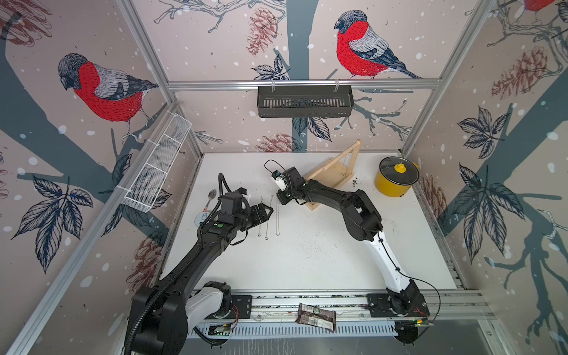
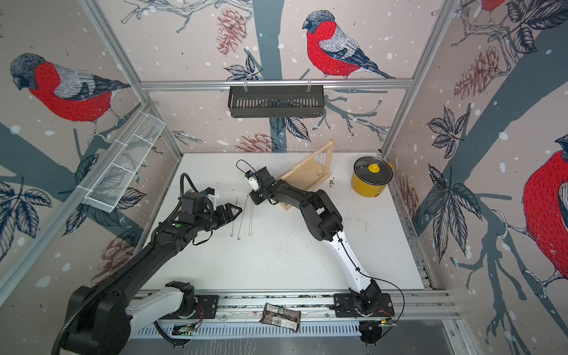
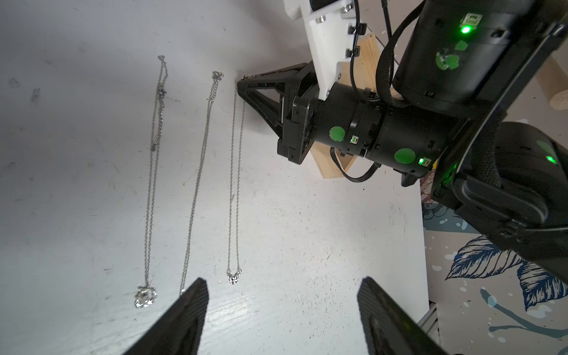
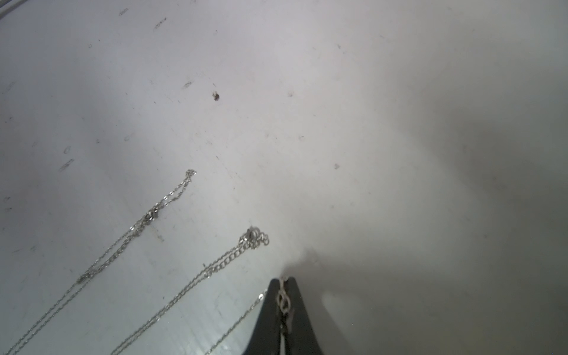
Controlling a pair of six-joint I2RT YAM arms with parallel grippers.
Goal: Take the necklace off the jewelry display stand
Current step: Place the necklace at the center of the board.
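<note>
The black right arm (image 1: 332, 192) hides the near end of the pale wooden jewelry display stand (image 1: 333, 172) in both top views. The picture's edge cuts off three thin silver necklace chains (image 4: 215, 271) in the right wrist view.

Both arms are black with one white link near the base: left arm (image 1: 184, 267), right arm (image 1: 347, 199). A ribbed black conduit (image 1: 220, 181) follows the left; a thin black cable (image 1: 388, 253) the right. Green round stickers (image 3: 337, 134) and green lights mark the right wrist, beside a white screwed bracket (image 3: 325, 46). The right gripper (image 3: 242, 82) has triangular black fingers; the left gripper (image 3: 282, 281), ribbed ones.
</note>
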